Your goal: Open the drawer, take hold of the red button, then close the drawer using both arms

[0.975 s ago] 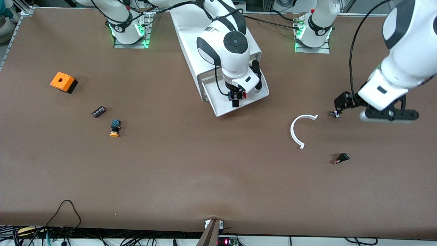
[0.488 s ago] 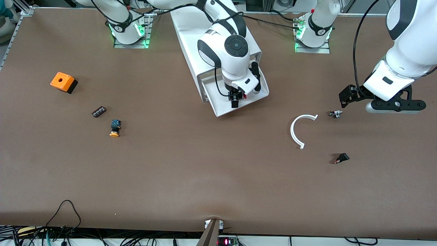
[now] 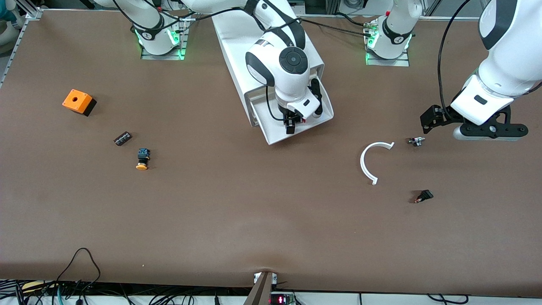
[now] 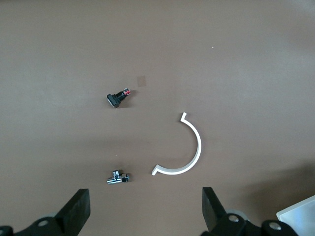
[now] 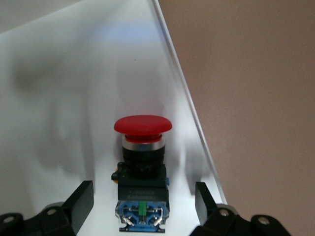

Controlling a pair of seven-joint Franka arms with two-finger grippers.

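Note:
The drawer [image 3: 311,123] stands pulled out of the white cabinet [image 3: 237,38] at the middle of the table. The button lies on its side on the drawer floor [image 5: 74,98], with red cap [image 5: 142,124], black body and blue rear part. In the front view only a bit of its red [image 3: 303,120] shows under the right hand. My right gripper [image 3: 291,123] is down in the drawer, open, its fingers either side of the button's rear [image 5: 143,199] with a gap on both sides. My left gripper [image 3: 430,118] hangs open [image 4: 146,216] over bare table at the left arm's end, holding nothing.
A white arc [image 3: 372,163], a small metal fitting [image 3: 416,141] and a small black part [image 3: 423,196] lie by the left gripper. At the right arm's end lie an orange cube [image 3: 78,101], a dark block [image 3: 123,138] and a yellow-capped button [image 3: 142,159].
The left arm rose and drew back from the metal fitting toward its base, then held still. The right hand shifted slightly over the drawer, staying around the button.

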